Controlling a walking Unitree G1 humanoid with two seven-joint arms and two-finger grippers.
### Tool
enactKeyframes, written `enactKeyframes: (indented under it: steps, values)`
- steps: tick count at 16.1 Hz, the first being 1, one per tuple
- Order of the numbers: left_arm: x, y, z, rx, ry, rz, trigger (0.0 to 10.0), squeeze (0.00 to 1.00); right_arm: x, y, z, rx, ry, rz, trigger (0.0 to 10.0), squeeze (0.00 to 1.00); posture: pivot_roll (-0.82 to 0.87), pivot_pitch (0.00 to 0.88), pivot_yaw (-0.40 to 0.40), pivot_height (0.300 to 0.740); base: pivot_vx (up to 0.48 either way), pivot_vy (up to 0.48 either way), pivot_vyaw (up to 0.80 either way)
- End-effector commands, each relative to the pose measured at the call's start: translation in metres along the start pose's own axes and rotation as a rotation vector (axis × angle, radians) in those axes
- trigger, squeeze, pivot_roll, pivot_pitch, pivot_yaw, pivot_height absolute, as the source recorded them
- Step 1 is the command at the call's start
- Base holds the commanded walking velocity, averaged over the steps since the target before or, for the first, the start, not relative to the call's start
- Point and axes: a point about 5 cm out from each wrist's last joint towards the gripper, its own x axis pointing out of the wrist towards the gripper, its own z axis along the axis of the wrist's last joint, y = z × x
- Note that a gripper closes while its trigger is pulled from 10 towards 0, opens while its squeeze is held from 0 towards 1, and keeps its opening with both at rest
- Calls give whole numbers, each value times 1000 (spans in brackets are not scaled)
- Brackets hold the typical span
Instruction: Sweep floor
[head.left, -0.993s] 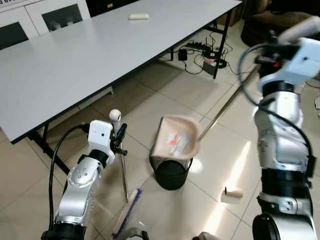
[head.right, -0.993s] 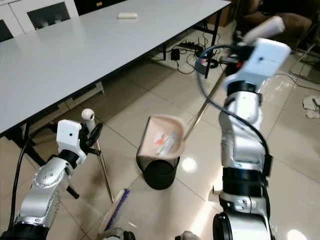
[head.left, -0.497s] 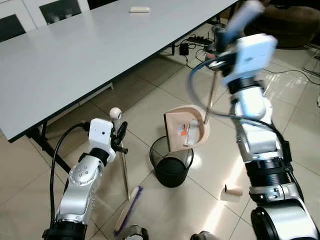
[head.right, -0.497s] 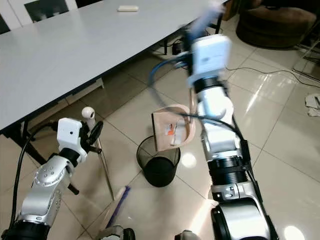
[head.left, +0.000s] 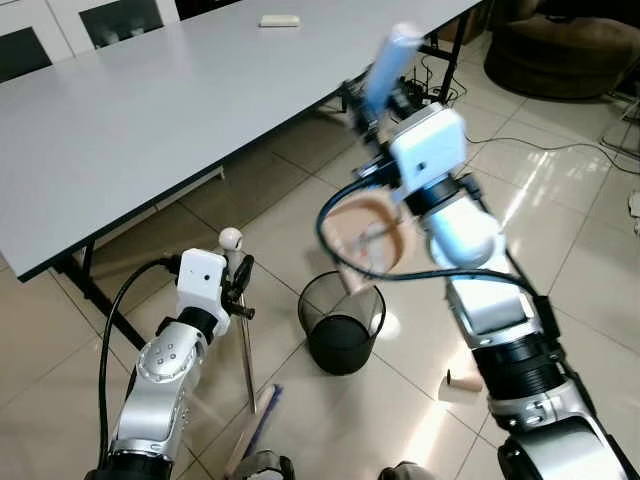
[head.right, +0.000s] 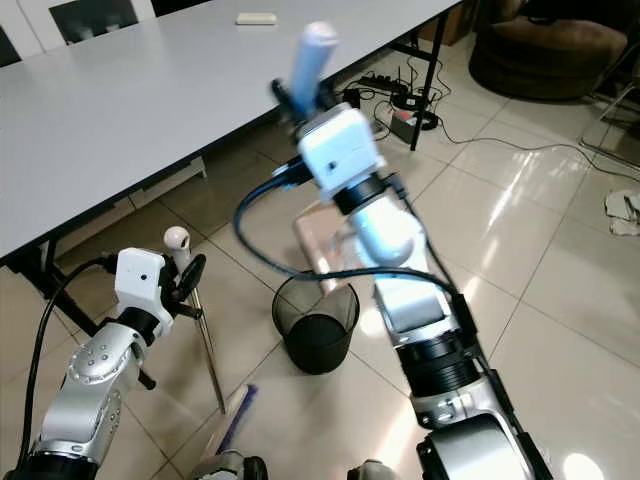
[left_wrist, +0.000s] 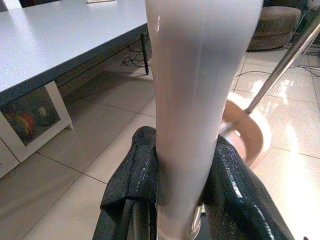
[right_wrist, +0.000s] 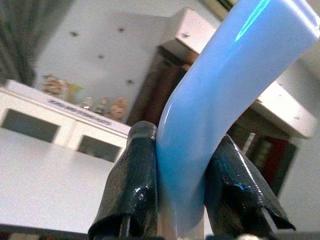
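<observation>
Right gripper (right_wrist: 180, 200): pinches the blue grip of the dustpan handle, black fingers (right_wrist: 135, 190) pressed on either side; the arm is raised high over the bin.
Dustpan (head.left: 368, 232): hangs just above the bin, tipped steeply with its open side turned down toward the bin mouth; partly hidden behind the right arm, so I cannot tell whether any rubbish is left in it.
Bin (head.left: 340, 325): black mesh basket, upright on the tiles directly beneath the dustpan.
Left gripper (left_wrist: 180, 200): clamps the pale broom handle between its two fingers, holding it roughly upright beside the bin.
Broom (head.left: 246, 345): thin shaft running down to a head near the floor at the lower edge of the eye views; the head rests or hovers there, which of the two I cannot tell.
Done so far, by my judgement: sweepings look to be collected and are at the emptying step.
Left: a small roll (head.left: 458, 384) lies on the tiles near the robot's right leg, well apart from the bin; it appears unswept. Then the pan has to be righted and set down.
Table (head.left: 150, 110): grey top behind the bin, with a small pale object (head.left: 278, 20) on it.
</observation>
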Motion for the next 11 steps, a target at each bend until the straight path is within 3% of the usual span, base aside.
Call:
enactKeyframes:
  steps: [1,4,7,9,11]
  values:
    - [0,0,4,19,-20,-2,10000,0,3,10,15,-51,-77,75,10000,0,-10,67,41,740,0,0,0]
    - [2,0,5,19,-24,-2,10000,0,0,24,11,-128,-64,173,10000,0,-12,73,36,740,0,0,0]
    - [5,-1,7,12,-32,9,10000,0,-1,27,10,-199,-58,224,10000,0,-14,77,37,740,0,0,0]
    - [5,-1,7,12,-33,5,10000,0,2,20,14,-236,-75,181,10000,0,-16,77,43,740,0,0,0]
    - [6,1,7,7,-27,22,10000,0,10,-5,28,-166,-119,24,10000,0,-22,77,48,740,0,0,0]
